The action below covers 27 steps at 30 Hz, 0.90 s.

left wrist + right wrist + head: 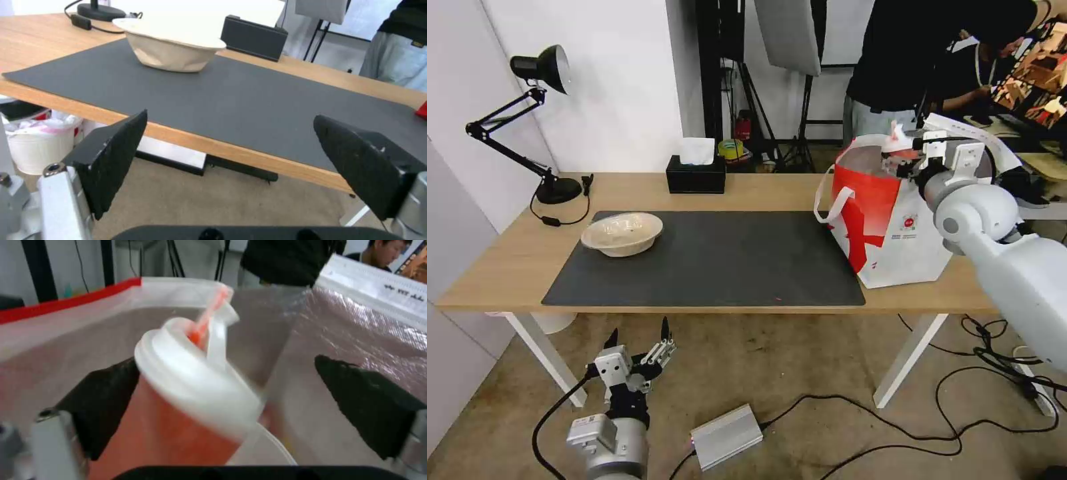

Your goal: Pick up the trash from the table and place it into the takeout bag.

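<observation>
The red-and-white takeout bag [894, 227] stands on the right end of the table [760, 193]. My right gripper [910, 157] is at the bag's mouth, open. The red drink cup [178, 413] with its white lid [897, 137] tilts between the spread fingers inside the foil-lined bag [347, 323], leaning against one finger [102, 400]. A white round rim [271, 453] shows beneath the cup. The shallow beige bowl [622, 233] sits on the left of the dark mat [727, 260]. My left gripper [637, 340] hangs open in front of the table's front edge, facing the bowl [171, 50].
A black tissue box [696, 175] stands at the table's back middle and a black desk lamp [540, 120] at the back left. Cables and a silver power box [726, 437] lie on the floor. A person [907, 60] stands behind the bag.
</observation>
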### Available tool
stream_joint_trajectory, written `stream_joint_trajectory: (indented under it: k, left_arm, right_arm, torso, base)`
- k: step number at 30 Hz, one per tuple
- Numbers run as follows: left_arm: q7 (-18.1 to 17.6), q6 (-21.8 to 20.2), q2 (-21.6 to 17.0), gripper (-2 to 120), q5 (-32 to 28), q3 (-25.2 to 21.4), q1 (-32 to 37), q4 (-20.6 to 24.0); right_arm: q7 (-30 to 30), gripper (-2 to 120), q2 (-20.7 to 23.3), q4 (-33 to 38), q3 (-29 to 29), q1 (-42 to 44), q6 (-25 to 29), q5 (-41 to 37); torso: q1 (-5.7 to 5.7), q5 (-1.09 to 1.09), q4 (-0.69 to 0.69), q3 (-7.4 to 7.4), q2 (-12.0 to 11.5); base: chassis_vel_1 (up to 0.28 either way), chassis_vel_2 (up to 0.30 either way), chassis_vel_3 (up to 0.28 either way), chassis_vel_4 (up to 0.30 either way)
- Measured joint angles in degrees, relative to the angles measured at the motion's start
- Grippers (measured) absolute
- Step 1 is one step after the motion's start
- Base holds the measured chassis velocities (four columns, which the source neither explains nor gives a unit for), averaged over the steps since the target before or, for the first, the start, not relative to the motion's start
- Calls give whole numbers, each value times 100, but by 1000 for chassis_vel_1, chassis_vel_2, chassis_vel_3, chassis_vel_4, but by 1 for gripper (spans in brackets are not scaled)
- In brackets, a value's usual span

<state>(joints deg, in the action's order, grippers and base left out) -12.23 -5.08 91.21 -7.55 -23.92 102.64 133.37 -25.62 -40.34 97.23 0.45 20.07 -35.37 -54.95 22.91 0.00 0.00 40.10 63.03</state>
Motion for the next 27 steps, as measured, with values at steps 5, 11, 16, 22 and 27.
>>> stream_joint_trajectory:
  k: [5, 11, 16, 22, 27]
  left_arm:
    - [-2, 0, 0, 100, 3, 0, 31, 21]
    - [-5, 1, -1, 100, 7, 5, 30, 32]
    - [-7, 1, -1, 100, 10, 30, 18, 24]
    - [-9, 1, 0, 100, 11, 32, -1, 12]
    - [-10, 1, 1, 100, 11, 51, -20, -8]
  right_arm:
    - [58, 100, 131, 34, 25, -87, -514, -2]
    - [220, 100, 264, 33, -36, -183, -645, 67]
    - [265, 100, 292, -18, -106, -253, -644, 76]
    - [284, 100, 327, -49, -179, -293, -630, 81]
    - [314, 100, 370, -69, -264, -378, -619, 84]
  torso:
    - [0, 0, -1, 0, 0]
    - [0, 0, -1, 0, 0]
    - [0, 0, 0, 0, 0]
    - [0, 0, 0, 0, 0]
    - [0, 0, 0, 0, 0]
  base:
    - [0, 0, 0, 0]
    - [0, 0, 0, 0]
    - [0, 0, 0, 0]
    - [0, 0, 0, 0]
    - [0, 0, 0, 0]
